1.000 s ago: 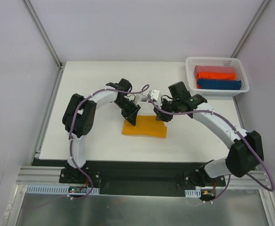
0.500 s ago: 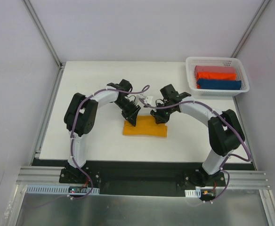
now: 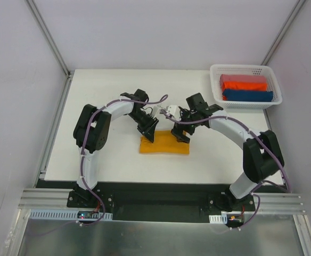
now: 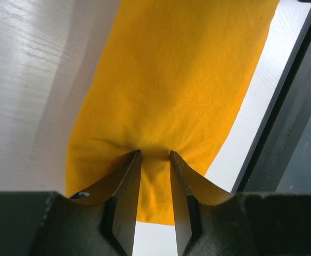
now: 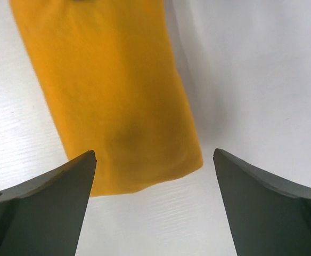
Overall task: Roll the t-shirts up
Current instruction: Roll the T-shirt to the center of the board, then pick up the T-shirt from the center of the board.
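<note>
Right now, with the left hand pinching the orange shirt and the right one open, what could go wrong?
1. The left hand pinches only a small fold at the edge of the shirt; a pull could slip it free.
2. The right hand hangs open over the other end, holding nothing; moving one side alone may skew the roll.

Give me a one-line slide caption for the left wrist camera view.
Left gripper pinching a pucker at the edge of the mustard-orange t-shirt lying on the white table.
</note>
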`<state>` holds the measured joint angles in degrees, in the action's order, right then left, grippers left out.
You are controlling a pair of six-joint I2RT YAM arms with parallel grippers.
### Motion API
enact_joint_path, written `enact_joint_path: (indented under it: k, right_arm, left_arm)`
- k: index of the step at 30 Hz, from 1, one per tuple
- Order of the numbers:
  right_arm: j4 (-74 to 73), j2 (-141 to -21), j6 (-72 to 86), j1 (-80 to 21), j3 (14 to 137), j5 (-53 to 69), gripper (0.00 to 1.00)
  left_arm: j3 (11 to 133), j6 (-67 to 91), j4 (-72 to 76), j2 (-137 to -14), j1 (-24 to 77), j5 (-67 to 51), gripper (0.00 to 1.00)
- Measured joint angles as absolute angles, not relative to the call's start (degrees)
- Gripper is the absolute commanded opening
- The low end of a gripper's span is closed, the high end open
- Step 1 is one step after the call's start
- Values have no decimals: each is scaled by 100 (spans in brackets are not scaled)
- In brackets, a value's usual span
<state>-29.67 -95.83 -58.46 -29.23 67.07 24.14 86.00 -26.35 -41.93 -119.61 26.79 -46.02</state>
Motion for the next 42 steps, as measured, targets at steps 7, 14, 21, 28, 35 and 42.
enact_joint_path:
  k: [7, 14, 21, 28, 35, 42]
  right_arm:
    - [-2364, -8254, -6235, -3791, 5933, 2460, 96]
    - [-2067, -8497, -6613, -4447, 5524, 2421, 96]
    - [-1372, -8853, -6799, -4742, 5400, 1953, 96]
    - [-659, -9089, -6864, -5074, 5135, 1378, 96]
    - [113, -9260, -7210, -5240, 4764, 746, 96]
    - [888, -9472, -7448, -5256, 4696, 320, 97]
  left_arm:
    - [8737, -2473, -4285, -11972, 2536, -5013, 30]
    - [8949, -2250, -4294, -12112, 2418, -5301, 30]
    - [9218, -1826, -4344, -12523, 2117, -5798, 30]
    - [9504, -1466, -4342, -12938, 1817, -6213, 30]
    - [9631, -1278, -4344, -13294, 1791, -6440, 29]
    - [9747, -1208, -4379, -13493, 1791, -6598, 29]
